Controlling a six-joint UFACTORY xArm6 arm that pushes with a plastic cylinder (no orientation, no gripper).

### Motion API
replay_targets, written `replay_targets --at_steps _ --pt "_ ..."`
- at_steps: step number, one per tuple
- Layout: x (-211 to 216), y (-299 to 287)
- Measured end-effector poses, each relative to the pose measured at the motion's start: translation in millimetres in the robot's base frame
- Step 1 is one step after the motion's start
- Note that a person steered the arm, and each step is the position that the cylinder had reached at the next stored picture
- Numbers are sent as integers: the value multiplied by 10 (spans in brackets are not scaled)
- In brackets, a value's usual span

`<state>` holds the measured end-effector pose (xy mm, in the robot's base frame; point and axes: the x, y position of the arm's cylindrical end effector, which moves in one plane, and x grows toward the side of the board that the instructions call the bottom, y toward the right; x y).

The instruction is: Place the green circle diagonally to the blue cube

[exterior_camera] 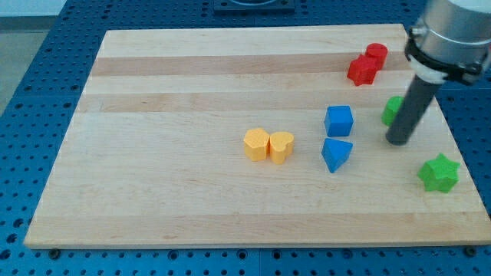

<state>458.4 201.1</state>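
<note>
The green circle point(392, 110) lies near the board's right edge, partly hidden behind my rod. My tip point(398, 142) rests on the board just below and in front of it, to the right of the blue cube point(338, 120). The blue cube sits right of the board's middle, about 70 pixels to the view's left of the green circle. A blue triangle-like block point(336, 153) lies directly below the cube.
Two red blocks point(367, 64) touch each other at the upper right. A green star point(439, 173) lies at the lower right near the edge. Two yellow blocks point(268, 145) sit side by side near the middle. The wooden board point(169, 92) rests on a blue pegboard.
</note>
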Motion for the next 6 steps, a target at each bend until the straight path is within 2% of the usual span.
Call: replay_targets --at_steps 2,3,4,5,6 --pt "-534 -227" --pt "-515 -227" --pt "272 -116" --pt "365 -116" --pt "254 -71"
